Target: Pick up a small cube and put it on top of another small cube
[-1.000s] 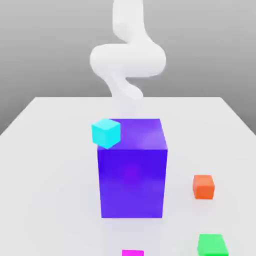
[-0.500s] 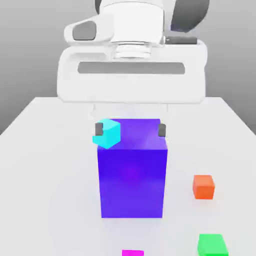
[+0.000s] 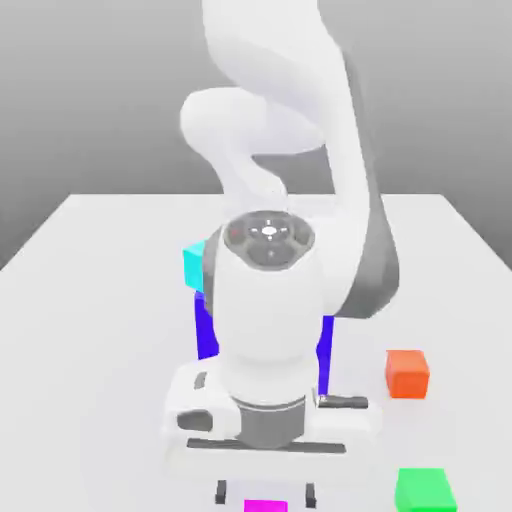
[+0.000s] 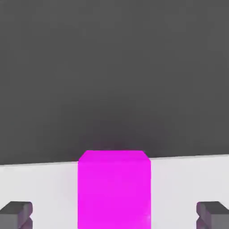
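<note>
Magenta cube [image 3: 265, 506] sits at the table's [image 3: 90, 300] near edge, untouched, with the gripper [image 3: 265, 494] poised over it, fingers [image 4: 17, 214] spread wide apart on either side. Nothing is lifted yet. By my reading, the grasp, the lift and the carry to the green cube [image 3: 425, 490], near the same edge towards the exterior view's right, all remain.

We see a plain magenta cube [image 4: 114, 188], a green cube [image 3: 425, 490], an orange cube [image 3: 407, 373], a cyan cube [image 3: 194, 265], a blue block [image 3: 206, 330] and a white arm [image 3: 270, 300].
</note>
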Available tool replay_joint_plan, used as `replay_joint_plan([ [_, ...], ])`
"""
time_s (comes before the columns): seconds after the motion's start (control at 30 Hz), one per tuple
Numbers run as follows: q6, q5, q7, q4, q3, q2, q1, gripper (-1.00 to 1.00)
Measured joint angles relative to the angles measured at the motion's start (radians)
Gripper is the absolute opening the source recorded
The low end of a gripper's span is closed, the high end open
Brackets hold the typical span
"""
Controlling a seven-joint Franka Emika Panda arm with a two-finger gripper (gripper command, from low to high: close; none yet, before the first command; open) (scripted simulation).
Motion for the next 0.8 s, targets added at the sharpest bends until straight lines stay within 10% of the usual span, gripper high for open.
replay_joint_plan([
  [0.03, 0.021, -0.001, 0.001, 0.006, -0.001, 0.028, 0.001, -1.0],
  [0.8, -0.16, -0.047, 0.192, -0.039, 0.12, -0.196, 0.215, -1.0],
])
